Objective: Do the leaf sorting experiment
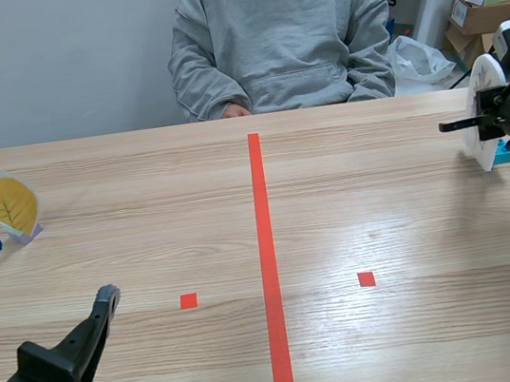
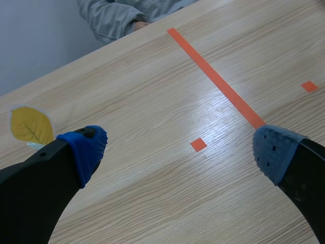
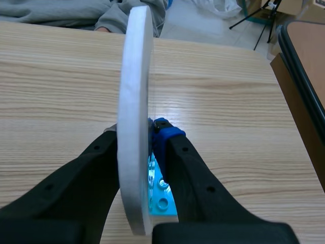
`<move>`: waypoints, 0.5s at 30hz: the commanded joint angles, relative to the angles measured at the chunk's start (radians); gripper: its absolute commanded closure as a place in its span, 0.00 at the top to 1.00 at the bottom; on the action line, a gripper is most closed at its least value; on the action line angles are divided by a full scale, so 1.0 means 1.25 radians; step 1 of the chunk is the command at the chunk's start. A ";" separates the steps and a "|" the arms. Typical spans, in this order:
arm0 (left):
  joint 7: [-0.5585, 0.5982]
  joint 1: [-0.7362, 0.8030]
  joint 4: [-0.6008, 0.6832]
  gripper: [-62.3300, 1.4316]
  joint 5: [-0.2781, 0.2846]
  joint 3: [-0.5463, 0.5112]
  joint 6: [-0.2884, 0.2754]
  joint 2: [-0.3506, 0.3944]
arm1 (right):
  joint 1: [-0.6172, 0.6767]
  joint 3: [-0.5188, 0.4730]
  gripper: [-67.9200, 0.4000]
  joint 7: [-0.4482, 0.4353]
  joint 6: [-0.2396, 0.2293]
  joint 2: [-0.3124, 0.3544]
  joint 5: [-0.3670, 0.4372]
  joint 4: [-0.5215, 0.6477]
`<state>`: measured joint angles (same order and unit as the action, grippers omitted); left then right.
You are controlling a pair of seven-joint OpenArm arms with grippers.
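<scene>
Two pairs: left jaws spread apart above the tabletop (image 2: 152, 101), right jaws clamped on an upright white disc (image 3: 134, 101).

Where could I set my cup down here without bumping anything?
The wide middle is bare, both sides of the tape line, from the leaf card at the left to the white disc in the right gripper. Tight only by those and the open left gripper.
</scene>
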<state>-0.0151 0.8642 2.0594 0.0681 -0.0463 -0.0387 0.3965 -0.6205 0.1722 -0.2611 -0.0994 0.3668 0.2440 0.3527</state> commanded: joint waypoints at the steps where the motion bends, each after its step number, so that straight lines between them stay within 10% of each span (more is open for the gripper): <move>1: 0.011 -0.002 0.011 0.98 -0.001 -0.001 -0.001 -0.002 | 0.007 0.003 0.03 -0.022 -0.001 0.003 0.003 0.015; 15: 0.011 -0.002 0.011 0.98 -0.001 -0.001 -0.001 -0.002 | 0.034 0.003 0.24 -0.045 0.023 0.007 0.003 0.016</move>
<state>-0.0147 0.8642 2.0594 0.0681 -0.0463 -0.0387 0.3965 -0.5640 0.1722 -0.3050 -0.0734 0.3576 0.2443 0.3534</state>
